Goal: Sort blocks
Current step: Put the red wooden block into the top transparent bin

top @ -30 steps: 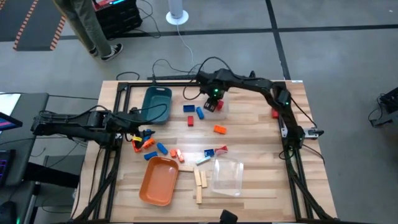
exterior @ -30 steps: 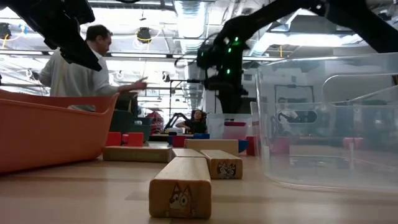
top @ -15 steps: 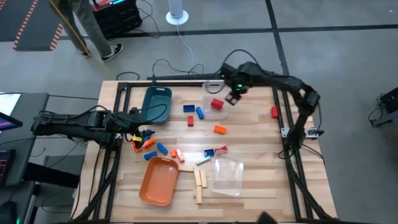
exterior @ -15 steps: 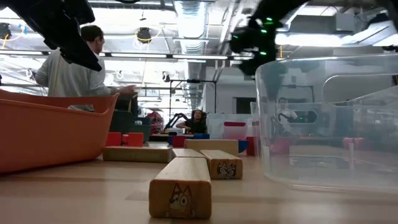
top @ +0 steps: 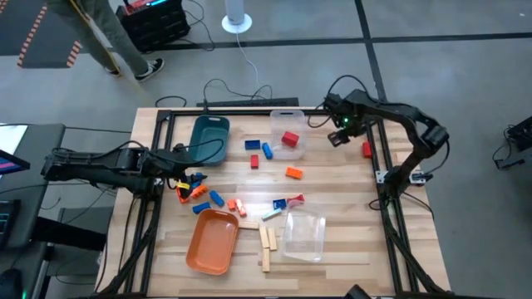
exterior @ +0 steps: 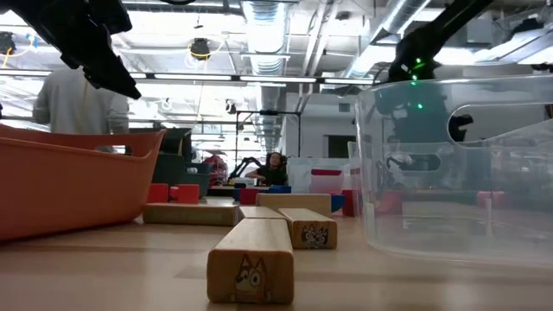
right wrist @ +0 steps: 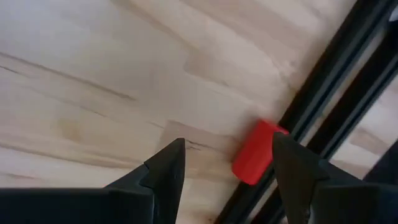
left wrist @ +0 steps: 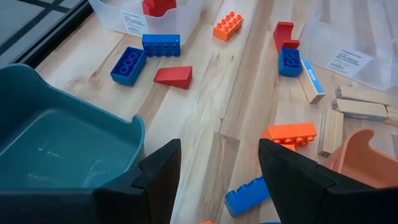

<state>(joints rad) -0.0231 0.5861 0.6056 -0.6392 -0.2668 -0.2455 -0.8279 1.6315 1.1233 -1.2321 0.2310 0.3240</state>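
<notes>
1. The right gripper [top: 339, 138] hangs over the far right part of the desk [top: 332, 249], its fingers [right wrist: 163, 168] spread wide and holding nothing.
2. In the right wrist view a red block [right wrist: 257, 152] lies just beyond the fingers, against the black frame rail [right wrist: 323, 81]; from above, the same red block [top: 366, 150] sits at the desk's right edge, near the gripper but apart from it.
3. The left gripper [left wrist: 217, 168] waits at the desk's left side next to the teal tray [top: 209, 139], its fingers apart and empty.
4. Past the left fingers lie two blue blocks [left wrist: 161, 44] side by side, a red wedge [left wrist: 173, 76], an orange block [left wrist: 228, 25] and more blocks nearer the orange tray [top: 213, 242].
5. One red block [top: 289, 139] rests inside the clear bin [top: 287, 133] at the far middle of the desk.
6. A second clear bin [top: 302, 236] stands at the near side; beside it are about three wooden blocks [top: 267, 240].
7. Counted from above: two trays, two clear bins; the small blocks in the left cluster are too crowded to count.
</notes>
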